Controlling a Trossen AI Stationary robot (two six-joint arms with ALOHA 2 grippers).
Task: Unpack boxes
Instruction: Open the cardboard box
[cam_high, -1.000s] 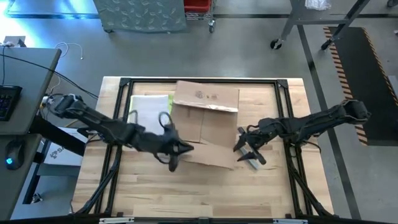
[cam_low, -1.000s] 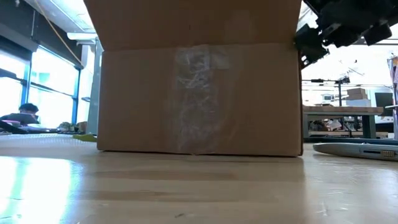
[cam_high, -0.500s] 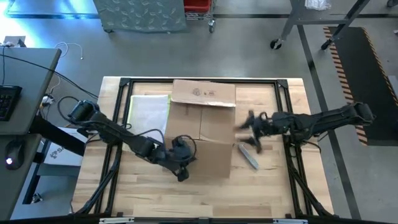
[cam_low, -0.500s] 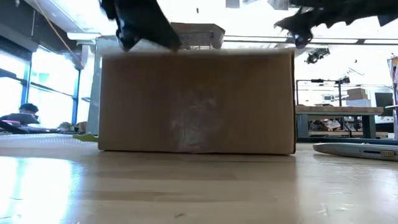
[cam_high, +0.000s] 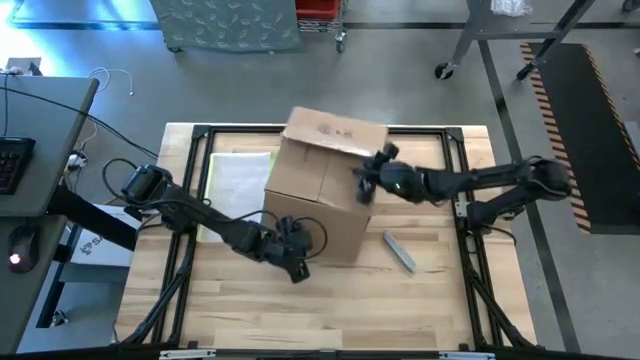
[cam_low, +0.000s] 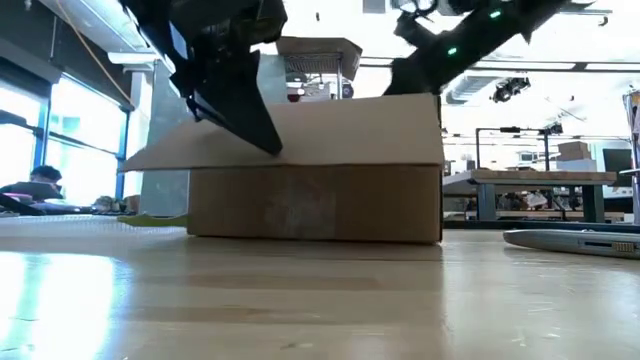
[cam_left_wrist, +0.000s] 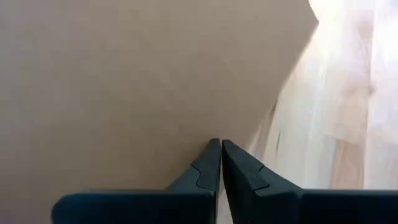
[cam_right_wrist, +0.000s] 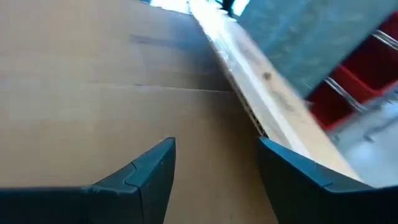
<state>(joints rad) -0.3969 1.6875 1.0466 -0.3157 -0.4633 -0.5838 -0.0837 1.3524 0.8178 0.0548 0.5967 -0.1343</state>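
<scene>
- Two dark arms meet at one cardboard carton (cam_high: 325, 200) in the high view; it stands at the middle of the wooden table (cam_high: 430, 300), a printed flap raised toward 12 o'clock.
- Left gripper (cam_high: 297, 272) sits at the carton's 7 o'clock corner, fingers pressed together with nothing between them, tips at the near flap's edge.
- Right gripper (cam_high: 362, 180) reaches in from 3 o'clock and hangs over the carton's right top edge, fingers parted (whether they touch the cardboard cannot be told from above).
- At 9 o'clock of the carton lies a flat clear sleeve with a yellow edge (cam_high: 238, 180); at 4 o'clock, apart from it, a small grey flat tool (cam_high: 399, 250).
- Low view: the carton (cam_low: 330, 195) rests on the tabletop with its near flap tilted out level, and the left gripper (cam_low: 268, 142) comes down from above with its closed tips against that flap.
- Same view, the right gripper (cam_low: 405, 72) is above the carton's upper right edge; the grey tool (cam_low: 570, 240) lies at 3 o'clock on the table.
- Left wrist view: both fingers (cam_left_wrist: 208, 171) are shut tip to tip, plain brown cardboard (cam_left_wrist: 124, 81) filling the space ahead, bare table wood (cam_left_wrist: 336, 124) beside it.
- Right wrist view: the fingers (cam_right_wrist: 149, 174) stand well apart over a cardboard panel (cam_right_wrist: 93, 106), gripping nothing, with a flap's corrugated edge (cam_right_wrist: 249, 74) running past them.
</scene>
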